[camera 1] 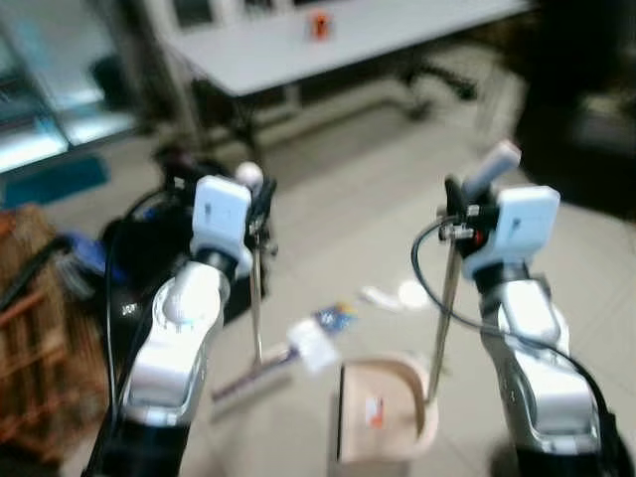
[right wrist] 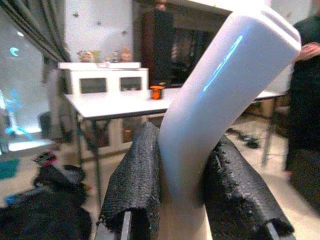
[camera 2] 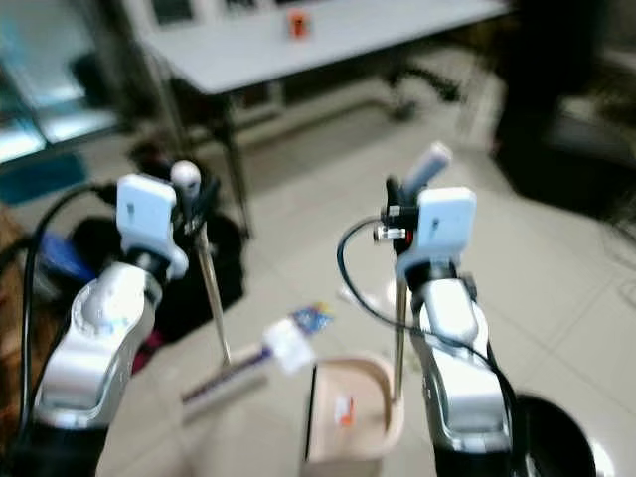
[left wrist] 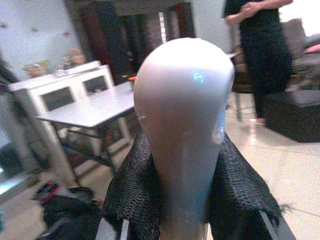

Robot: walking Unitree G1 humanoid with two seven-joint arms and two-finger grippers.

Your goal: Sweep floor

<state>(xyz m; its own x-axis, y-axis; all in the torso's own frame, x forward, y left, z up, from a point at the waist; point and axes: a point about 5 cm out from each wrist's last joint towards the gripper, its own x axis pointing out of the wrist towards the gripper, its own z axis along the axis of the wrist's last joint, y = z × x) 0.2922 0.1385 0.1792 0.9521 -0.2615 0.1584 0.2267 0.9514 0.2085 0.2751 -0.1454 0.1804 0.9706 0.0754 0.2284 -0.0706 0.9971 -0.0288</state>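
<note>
My left gripper is shut on the thin broom handle, just below its rounded white top, with the black pads on either side. The broom head rests on the tiled floor. My right gripper is shut on the dustpan's upright handle, under its angled white grip. The beige dustpan stands on the floor between my arms. Crumpled white paper, a blue packet and white scraps lie on the floor just beyond it.
A white table with an orange object stands ahead. A black bag and a wicker basket are at my left. A person in dark clothes stands by a dark sofa.
</note>
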